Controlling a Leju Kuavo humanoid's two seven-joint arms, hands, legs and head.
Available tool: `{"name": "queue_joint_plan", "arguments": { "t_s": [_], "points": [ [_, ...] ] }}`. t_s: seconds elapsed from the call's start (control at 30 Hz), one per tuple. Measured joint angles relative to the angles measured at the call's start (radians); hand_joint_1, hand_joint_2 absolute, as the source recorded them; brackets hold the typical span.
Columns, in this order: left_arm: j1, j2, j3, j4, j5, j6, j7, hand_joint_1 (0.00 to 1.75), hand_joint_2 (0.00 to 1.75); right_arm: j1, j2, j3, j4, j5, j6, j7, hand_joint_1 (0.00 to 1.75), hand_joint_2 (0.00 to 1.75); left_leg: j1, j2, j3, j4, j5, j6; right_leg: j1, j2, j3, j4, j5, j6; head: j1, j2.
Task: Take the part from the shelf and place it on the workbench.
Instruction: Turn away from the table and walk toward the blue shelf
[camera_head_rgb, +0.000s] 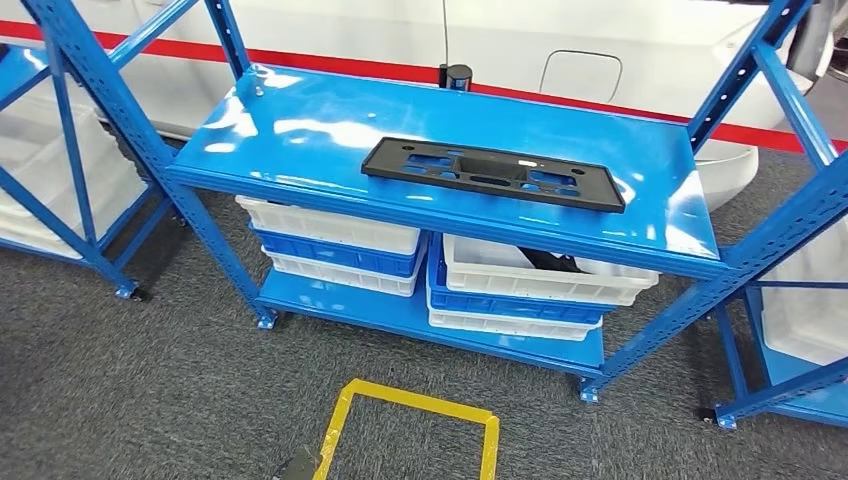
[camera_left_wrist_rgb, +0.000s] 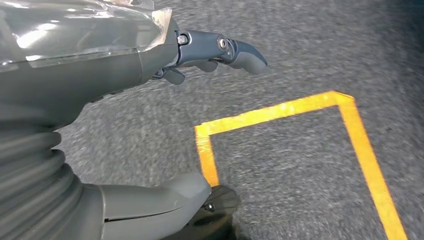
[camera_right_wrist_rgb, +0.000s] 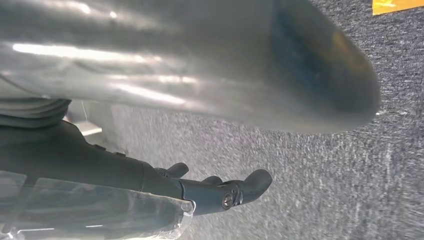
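We see the black plastic part (camera_head_rgb: 493, 173) lying flat at centre frame on the blue shelf (camera_head_rgb: 300, 130); our left hand (camera_left_wrist_rgb: 150, 65) and right hand (camera_right_wrist_rgb: 165, 190) hang with fingers spread, holding nothing.

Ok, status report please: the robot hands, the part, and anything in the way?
Left robot hand and right robot hand hang over the carpet, holding nothing. Black part lies flat on the blue shelf, untouched. Nothing blocks it.

Left hand (camera_left_wrist_rgb: 150, 100) hung low, pointed down at floor; dark fingers (camera_left_wrist_rgb: 235, 50) stretched out, thick grey thumb (camera_left_wrist_rgb: 165, 197) apart from them, nothing held. Right hand (camera_right_wrist_rgb: 150, 190) hung likewise, fingers (camera_right_wrist_rgb: 250, 182) loosely extended, nothing in its grasp.
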Motion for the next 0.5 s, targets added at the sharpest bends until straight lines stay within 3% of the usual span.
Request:
{"name": "queue_joint_plan", "arguments": {
  "t_s": [0.07,0.1,0.13,0.2,0.23,0.3,0.33,0.37,0.4,0.43,0.5],
  "points": [
    [-0.001,-0.001,0.000,0.001,0.000,-0.001,0.000,0.00,1.75,0.000,-0.002,0.000,0.000,-0.002,0.002,-0.002,0.00,0.00,0.000,-0.022,0.017,-0.041,0.004,0.003,0.005,0.022,-0.013,0.007,-0.003,0.009,0.001,0.000],
    [-0.002,-0.002,-0.001,0.001,0.000,-0.002,0.000,0.00,1.75,0.002,-0.003,0.000,0.000,-0.002,0.004,-0.003,0.00,0.00,-0.003,-0.010,0.019,-0.041,0.003,0.009,0.005,0.033,-0.019,0.006,-0.003,0.013,0.001,0.000],
    [-0.003,-0.003,-0.001,0.001,0.001,-0.002,0.000,0.00,1.75,0.005,-0.004,-0.001,0.000,-0.003,0.004,-0.003,0.00,0.00,-0.006,0.001,0.021,-0.043,0.004,0.015,0.004,0.027,-0.024,0.011,-0.006,0.017,0.000,0.000],
    [-0.005,-0.005,-0.001,0.000,0.001,-0.003,0.000,0.00,1.75,0.006,-0.006,-0.001,0.000,-0.003,0.005,-0.004,0.00,0.00,-0.007,0.026,0.029,-0.048,0.003,0.031,0.003,-0.021,-0.052,0.068,-0.033,0.025,0.006,0.000],
    [-0.005,-0.005,-0.001,0.000,0.001,-0.003,0.000,0.00,1.75,0.004,-0.006,-0.001,0.000,-0.003,0.005,-0.004,0.00,0.00,-0.009,0.041,0.031,-0.049,0.002,0.036,0.001,-0.053,-0.082,0.129,-0.059,0.026,0.010,0.000],
    [-0.005,-0.005,-0.001,0.001,0.002,-0.003,0.003,0.00,1.75,0.001,-0.006,-0.001,0.000,-0.001,0.003,-0.005,0.00,0.00,-0.011,0.070,0.033,-0.049,-0.002,0.041,-0.003,-0.082,-0.157,0.272,-0.111,0.030,0.016,0.000],
    [-0.005,-0.004,-0.001,0.001,0.005,-0.003,0.007,0.00,1.31,0.001,-0.006,-0.001,0.000,0.002,-0.001,-0.005,0.00,0.00,-0.011,0.081,0.034,-0.049,-0.004,0.041,-0.007,-0.086,-0.179,0.312,-0.122,0.036,0.015,0.000],
    [-0.005,-0.004,0.000,0.001,0.008,-0.003,0.011,0.00,0.87,0.003,-0.006,-0.001,0.000,0.005,-0.005,-0.004,0.00,0.00,-0.012,0.088,0.036,-0.049,-0.006,0.040,-0.011,-0.089,-0.180,0.313,-0.116,0.043,0.015,0.000],
    [-0.005,-0.003,0.000,0.001,0.010,-0.003,0.014,0.00,0.44,0.005,-0.006,-0.001,0.000,0.010,-0.008,-0.002,0.00,0.00,-0.011,0.094,0.039,-0.049,-0.007,0.038,-0.014,-0.092,-0.158,0.271,-0.096,0.051,0.015,0.000],
    [-0.006,-0.003,0.000,0.001,0.010,-0.004,0.015,0.00,0.00,0.006,-0.007,0.000,0.000,0.013,-0.011,0.000,0.00,0.00,-0.011,0.097,0.043,-0.050,-0.009,0.036,-0.016,-0.097,-0.116,0.193,-0.068,0.056,0.015,0.000],
    [-0.009,-0.005,-0.001,0.001,0.008,-0.005,0.016,0.00,0.00,0.005,-0.008,0.000,0.000,0.019,-0.011,0.001,0.00,0.00,-0.011,0.103,0.050,-0.051,-0.012,0.029,-0.011,-0.109,-0.038,0.048,-0.022,0.055,0.014,0.000]
  ]
}}
